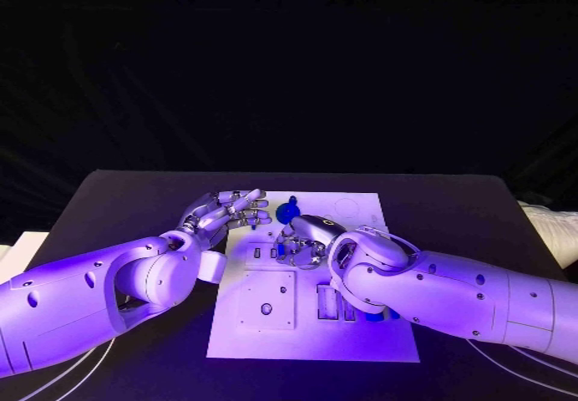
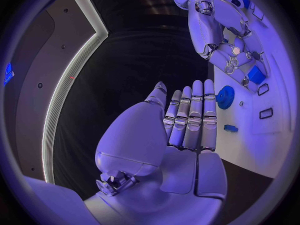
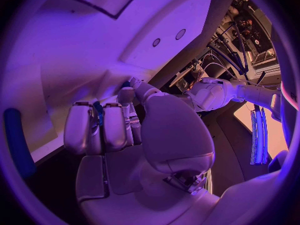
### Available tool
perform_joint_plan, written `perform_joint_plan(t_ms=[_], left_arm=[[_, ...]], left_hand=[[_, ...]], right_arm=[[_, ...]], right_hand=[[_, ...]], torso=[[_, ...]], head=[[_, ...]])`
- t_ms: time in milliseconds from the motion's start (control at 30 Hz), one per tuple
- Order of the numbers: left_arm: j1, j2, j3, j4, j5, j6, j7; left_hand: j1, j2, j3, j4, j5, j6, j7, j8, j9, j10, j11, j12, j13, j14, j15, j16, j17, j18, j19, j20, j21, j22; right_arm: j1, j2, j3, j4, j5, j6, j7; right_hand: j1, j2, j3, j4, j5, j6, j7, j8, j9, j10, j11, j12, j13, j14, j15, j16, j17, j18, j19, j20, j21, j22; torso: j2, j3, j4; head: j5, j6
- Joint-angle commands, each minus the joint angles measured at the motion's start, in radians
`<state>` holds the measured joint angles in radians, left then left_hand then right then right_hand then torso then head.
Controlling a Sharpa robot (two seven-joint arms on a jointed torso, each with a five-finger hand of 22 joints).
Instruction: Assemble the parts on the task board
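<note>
Robot lab, black table (image 1: 482, 209), white task board (image 1: 362, 334)

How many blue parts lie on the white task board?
4: round blue gear, block by right hand, small piece near gear, part under right arm; more may be hidden.

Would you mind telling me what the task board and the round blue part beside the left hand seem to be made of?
Task board: probably rigid plastic, matte white, flat with cut recesses. Round blue part: likely moulded or printed plastic, opaque, with a toothed rim like a gear. Left hand holds nothing.
</note>
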<state>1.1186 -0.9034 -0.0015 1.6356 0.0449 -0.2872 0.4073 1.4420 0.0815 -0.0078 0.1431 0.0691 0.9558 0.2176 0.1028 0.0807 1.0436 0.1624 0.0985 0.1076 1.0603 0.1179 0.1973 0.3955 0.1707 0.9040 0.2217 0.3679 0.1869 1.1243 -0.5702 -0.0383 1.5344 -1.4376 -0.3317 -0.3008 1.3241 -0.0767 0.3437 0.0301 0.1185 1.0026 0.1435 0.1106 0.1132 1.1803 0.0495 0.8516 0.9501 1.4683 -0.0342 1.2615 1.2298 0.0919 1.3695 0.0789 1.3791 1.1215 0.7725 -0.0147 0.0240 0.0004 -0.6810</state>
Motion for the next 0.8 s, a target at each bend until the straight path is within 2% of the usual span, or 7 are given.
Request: perform_joint_plan(t_ms=[33,200,333,567,800], left_arm=[[0.000,0.002,0.001,0.002,0.002,0.026,0.000],[0.000,0.001,0.001,0.000,0.002,0.024,-0.001],[0.000,0.001,0.001,0.001,0.002,0.025,-0.003],[0.000,0.001,0.001,0.004,0.003,0.027,-0.005],[0.000,0.001,0.001,0.005,0.003,0.027,-0.007]], left_hand=[[-0.002,0.001,0.003,0.000,0.004,-0.002,0.005,-0.004,-0.001,-0.001,0.005,-0.005,-0.001,0.004,0.000,-0.004,-0.002,0.012,0.001,0.005,-0.005,-0.002],[-0.002,0.001,0.003,0.000,0.004,-0.002,0.005,-0.004,-0.001,-0.001,0.005,-0.005,-0.001,0.004,0.000,-0.004,-0.002,0.012,0.001,0.005,-0.005,-0.002],[-0.002,0.001,0.003,0.000,0.004,-0.002,0.005,-0.004,-0.001,-0.001,0.005,-0.005,-0.001,0.004,0.000,-0.004,-0.002,0.012,0.001,0.005,-0.005,-0.002],[-0.002,0.001,0.003,0.000,0.004,-0.002,0.005,-0.004,-0.001,-0.001,0.005,-0.005,-0.001,0.004,0.000,-0.004,-0.002,0.012,0.001,0.005,-0.005,-0.002],[-0.002,0.001,0.003,0.000,0.004,-0.002,0.005,-0.004,-0.001,-0.001,0.005,-0.005,-0.001,0.004,0.000,-0.004,-0.002,0.012,0.001,0.005,-0.005,-0.002]], right_arm=[[-0.003,0.001,-0.002,-0.001,-0.016,0.017,-0.011],[-0.003,0.001,-0.002,-0.003,-0.014,0.015,-0.011],[-0.003,0.002,-0.002,-0.004,-0.010,0.011,-0.010],[-0.004,0.003,-0.002,-0.003,-0.006,-0.001,-0.003],[-0.007,-0.005,-0.003,0.009,0.004,-0.062,0.015]], right_hand=[[-0.002,-0.012,-0.001,-0.004,0.006,-0.009,0.000,-0.007,0.001,-0.002,0.002,-0.003,-0.001,0.034,0.007,-0.006,-0.001,-0.002,-0.007,-0.001,-0.004,-0.002],[-0.018,-0.021,-0.012,0.004,0.006,-0.011,0.001,-0.009,0.000,0.000,0.003,-0.004,-0.004,0.035,0.008,-0.007,0.000,-0.002,-0.007,0.000,-0.005,-0.003],[-0.056,-0.039,-0.048,0.027,0.007,-0.014,-0.002,-0.012,0.000,0.004,0.003,-0.002,-0.007,0.035,0.009,-0.009,-0.001,-0.002,-0.006,0.001,-0.006,-0.004],[-0.069,-0.050,-0.084,0.041,0.001,-0.022,-0.003,-0.016,-0.001,0.003,0.002,0.000,-0.009,0.036,0.008,-0.009,0.001,-0.001,-0.006,0.000,-0.007,-0.005],[-0.053,-0.046,-0.116,0.047,0.003,-0.079,0.007,-0.037,-0.010,0.006,0.011,0.018,0.003,0.036,0.013,-0.009,0.003,-0.002,-0.004,0.003,-0.008,-0.005]], torso=[[0.000,0.0000,0.0011],[0.000,-0.0003,0.0004],[0.000,-0.0003,0.0007],[0.001,-0.0001,0.0001],[0.000,0.0000,0.0015]], head=[[-0.002,0.000],[-0.003,0.000],[-0.006,0.001],[-0.006,0.000],[-0.007,0.003]])
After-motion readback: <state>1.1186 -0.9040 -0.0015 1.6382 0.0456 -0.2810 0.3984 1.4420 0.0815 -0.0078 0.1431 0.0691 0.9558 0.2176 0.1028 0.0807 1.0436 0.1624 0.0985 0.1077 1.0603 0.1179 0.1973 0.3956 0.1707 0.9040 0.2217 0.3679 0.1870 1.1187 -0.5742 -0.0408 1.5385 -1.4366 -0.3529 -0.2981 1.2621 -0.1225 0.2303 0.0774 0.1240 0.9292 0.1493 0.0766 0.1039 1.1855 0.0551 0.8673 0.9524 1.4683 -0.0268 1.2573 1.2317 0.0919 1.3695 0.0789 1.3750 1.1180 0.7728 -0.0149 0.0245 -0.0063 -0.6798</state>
